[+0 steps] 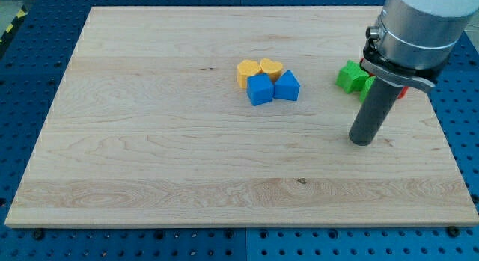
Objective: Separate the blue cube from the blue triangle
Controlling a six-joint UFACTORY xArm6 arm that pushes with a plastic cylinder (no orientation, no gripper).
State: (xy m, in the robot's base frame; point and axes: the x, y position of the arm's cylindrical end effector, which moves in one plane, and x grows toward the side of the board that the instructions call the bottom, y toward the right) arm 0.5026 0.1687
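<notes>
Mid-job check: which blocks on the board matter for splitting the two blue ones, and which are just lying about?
In the job: blue cube; blue triangle, touching it; my tip, off to the view's right.

Lying about: orange block; yellow heart; green block; red block, mostly hidden.

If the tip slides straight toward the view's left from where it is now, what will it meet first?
Probably nothing. My tip sits below the blue triangle and blue cube, so a straight leftward path seems to cross only bare board, though depth is uncertain.
</notes>
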